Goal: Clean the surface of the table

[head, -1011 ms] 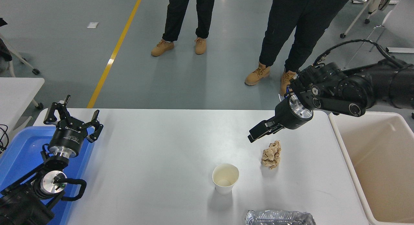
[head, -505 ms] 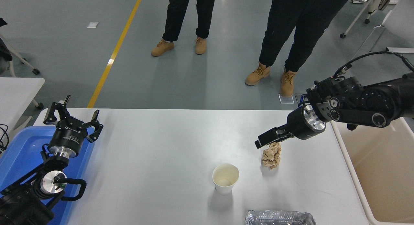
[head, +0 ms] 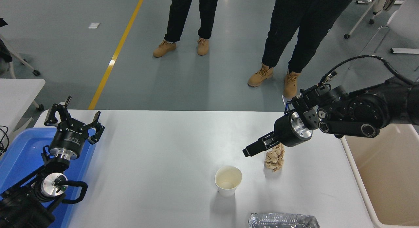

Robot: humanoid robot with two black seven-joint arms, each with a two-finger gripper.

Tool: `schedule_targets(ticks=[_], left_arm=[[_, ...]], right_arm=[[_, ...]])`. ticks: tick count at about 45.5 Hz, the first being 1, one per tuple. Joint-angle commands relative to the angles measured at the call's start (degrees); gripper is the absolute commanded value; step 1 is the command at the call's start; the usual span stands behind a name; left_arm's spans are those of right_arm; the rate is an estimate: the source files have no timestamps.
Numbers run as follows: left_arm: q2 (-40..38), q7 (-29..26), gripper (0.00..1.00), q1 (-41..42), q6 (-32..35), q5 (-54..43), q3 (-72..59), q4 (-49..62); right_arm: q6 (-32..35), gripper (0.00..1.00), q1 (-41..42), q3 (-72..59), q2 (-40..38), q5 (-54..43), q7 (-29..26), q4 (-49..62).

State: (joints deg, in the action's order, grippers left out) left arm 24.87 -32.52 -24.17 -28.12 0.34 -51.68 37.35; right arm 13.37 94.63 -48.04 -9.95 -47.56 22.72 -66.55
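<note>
Beside the paper cup (head: pixel 228 181) lies crumpled paper (head: pixel 275 158).

The table (head: pixel 157 149) is a wide, matte white top with rounded corners, lying flat and level; its far edge runs straight across, its left far corner is curved, and its near edge is cut off by the picture's bottom. Most of its left and middle part is bare; a cup (head: pixel 228 181), a paper wad (head: pixel 275 158) and a foil tray (head: pixel 283 220) lie on its right half, the tray at the near edge.
</note>
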Motion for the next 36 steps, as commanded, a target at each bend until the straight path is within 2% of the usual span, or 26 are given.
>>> schedule_targets(ticks=[1, 9, 36], left_arm=[[0.00, 0.00, 0.99, 0.00, 0.00, -0.08, 0.00, 0.00], [0.00, 0.00, 0.99, 0.00, 0.00, 0.01, 0.00, 0.00], [0.00, 0.00, 0.99, 0.00, 0.00, 0.01, 0.00, 0.00]], right_arm=[[-0.28, 0.98, -0.42, -1.70, 7.04, 1.07, -0.05, 3.09], [-0.28, 0.98, -1.91, -3.90, 9.95, 1.33, 0.04, 7.05], [-0.45, 0.98, -8.67, -4.87, 9.95, 1.07, 0.83, 14.52]])
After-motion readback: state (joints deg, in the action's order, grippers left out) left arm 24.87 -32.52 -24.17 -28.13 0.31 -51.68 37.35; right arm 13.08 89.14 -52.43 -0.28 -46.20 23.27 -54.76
